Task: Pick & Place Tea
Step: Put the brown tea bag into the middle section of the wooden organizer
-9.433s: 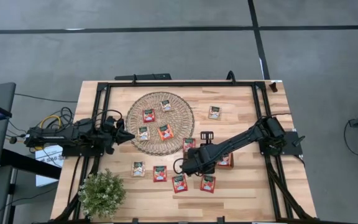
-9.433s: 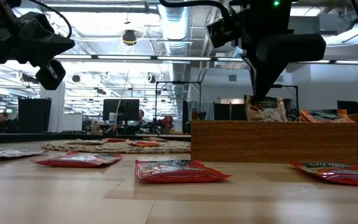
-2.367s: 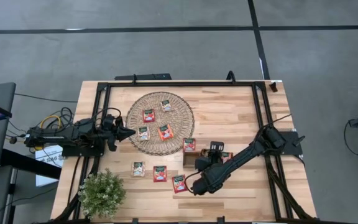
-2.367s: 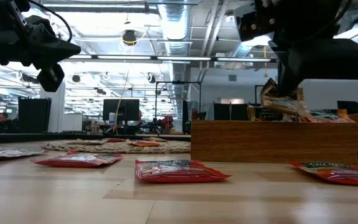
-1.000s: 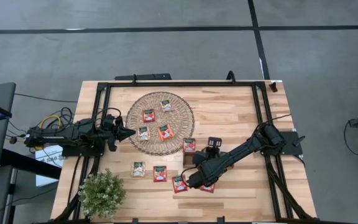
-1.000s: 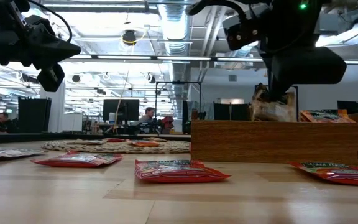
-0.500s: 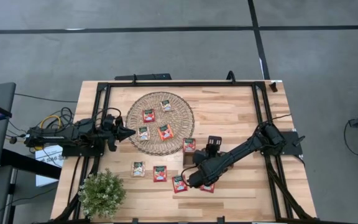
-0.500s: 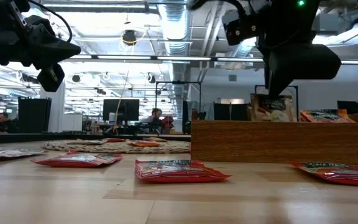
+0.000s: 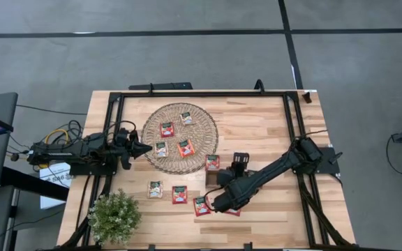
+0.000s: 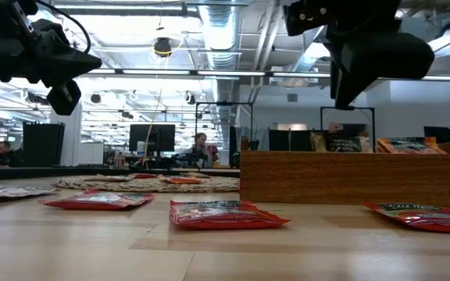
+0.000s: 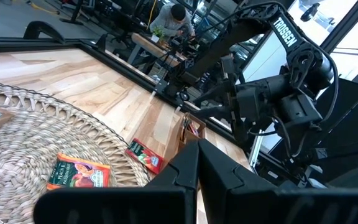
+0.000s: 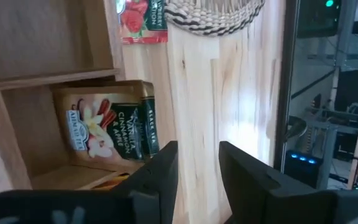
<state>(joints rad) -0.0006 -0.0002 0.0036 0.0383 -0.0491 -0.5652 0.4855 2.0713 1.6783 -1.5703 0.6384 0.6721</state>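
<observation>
1. Left end effector (image 9: 145, 148): at centre left of the high view, at the left edge of the mat (image 9: 199, 157). Fingers closed together, holding nothing.
2. Plant (image 9: 114, 216): lower left corner of the table (image 9: 257, 132).
3. Mat, upper centre of the high view: four sachets lie on it, two red (image 9: 167, 129) (image 9: 185, 148) and two pale (image 9: 186, 118) (image 9: 161, 149).
4. Table below the mat: a pale sachet (image 9: 155, 189), then red sachets (image 9: 179, 194) (image 9: 202, 206), lying flat. Another red sachet (image 9: 213, 162) lies just right of the mat's lower right edge.
5. Tray (image 12: 36, 62): right of centre, largely under the right arm in the high view. The right wrist view shows a sachet (image 12: 107, 128) in one compartment, leaning against its wall; the adjoining compartment appears bare.
6. Right end effector (image 9: 218, 202): lower centre of the high view, raised above the tray (image 10: 350, 178) in the low view. Fingers (image 12: 160, 171) slightly parted, holding nothing.
</observation>
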